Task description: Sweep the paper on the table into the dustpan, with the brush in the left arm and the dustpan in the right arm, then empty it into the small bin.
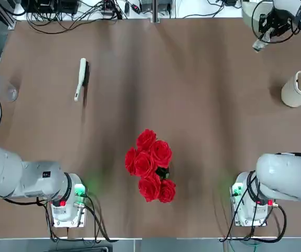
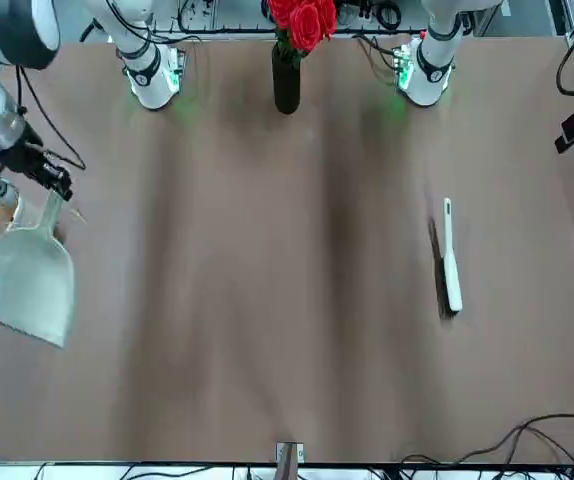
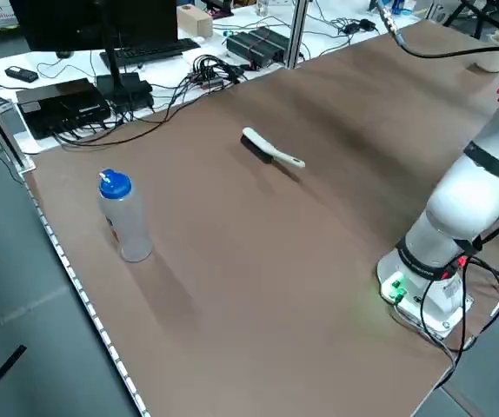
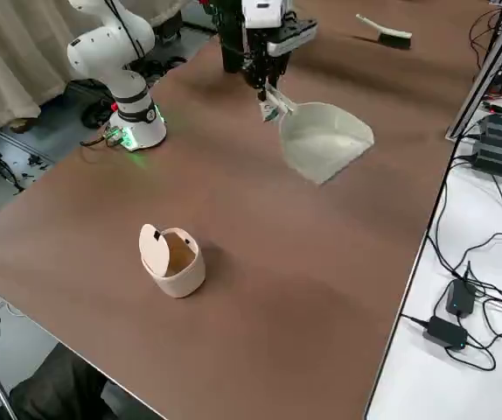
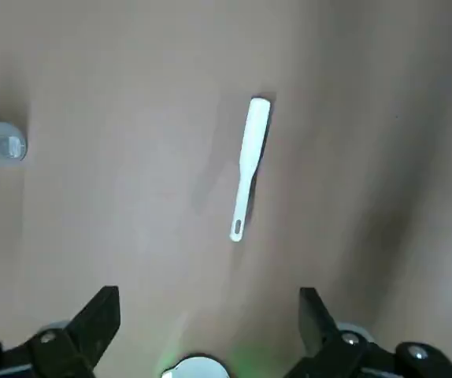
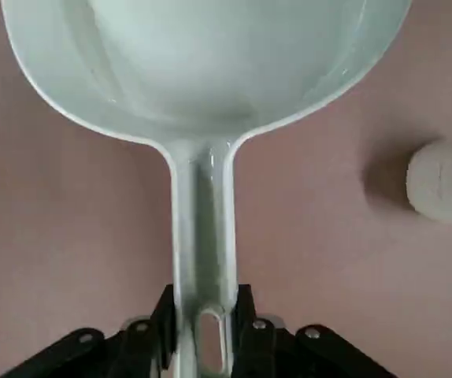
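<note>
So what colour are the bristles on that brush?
Black; the bristles show best in the left side view.

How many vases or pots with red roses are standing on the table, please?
1. The vase with red roses stands on the table near the robot's side, between the bases of the two arms. No other is seen, though the arms may hide something.

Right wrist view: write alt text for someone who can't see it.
The right gripper is closed on the handle of a pale grey-green dustpan, whose scoop, with no paper ball visible in it, spreads beyond the fingers. Off to one side, partly cut off, is the small bin.
</note>
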### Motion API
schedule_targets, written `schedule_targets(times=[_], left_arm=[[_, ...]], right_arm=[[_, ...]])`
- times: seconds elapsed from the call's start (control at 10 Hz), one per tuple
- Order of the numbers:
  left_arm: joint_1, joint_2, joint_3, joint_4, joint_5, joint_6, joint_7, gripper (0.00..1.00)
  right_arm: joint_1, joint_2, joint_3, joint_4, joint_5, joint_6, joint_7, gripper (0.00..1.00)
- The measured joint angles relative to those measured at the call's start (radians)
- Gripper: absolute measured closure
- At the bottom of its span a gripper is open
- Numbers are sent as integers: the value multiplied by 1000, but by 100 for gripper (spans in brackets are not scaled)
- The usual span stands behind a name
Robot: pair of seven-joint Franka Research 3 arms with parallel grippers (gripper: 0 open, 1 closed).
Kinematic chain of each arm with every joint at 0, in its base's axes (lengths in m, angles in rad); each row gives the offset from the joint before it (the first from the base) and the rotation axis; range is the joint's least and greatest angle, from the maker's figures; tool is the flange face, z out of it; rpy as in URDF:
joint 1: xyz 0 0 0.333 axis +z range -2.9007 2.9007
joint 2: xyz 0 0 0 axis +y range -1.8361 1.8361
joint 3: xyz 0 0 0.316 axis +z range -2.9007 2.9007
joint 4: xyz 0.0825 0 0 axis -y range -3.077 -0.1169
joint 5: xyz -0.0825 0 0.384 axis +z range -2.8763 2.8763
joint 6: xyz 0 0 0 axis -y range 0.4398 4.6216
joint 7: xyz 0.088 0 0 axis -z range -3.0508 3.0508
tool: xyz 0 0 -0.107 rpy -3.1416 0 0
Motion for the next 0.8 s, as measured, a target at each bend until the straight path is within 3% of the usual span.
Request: schedule_targets(times=[0.4, 0.8], left_arm=[[0, 0, 0, 0, 0, 0, 0, 0], [1, 3, 4, -3, 0, 0, 0, 0]], right_arm=[[-1, 1, -7, 53, -8, -116, -443, 67], [6, 59, -5, 55, -58, -122, -1016, 67]])
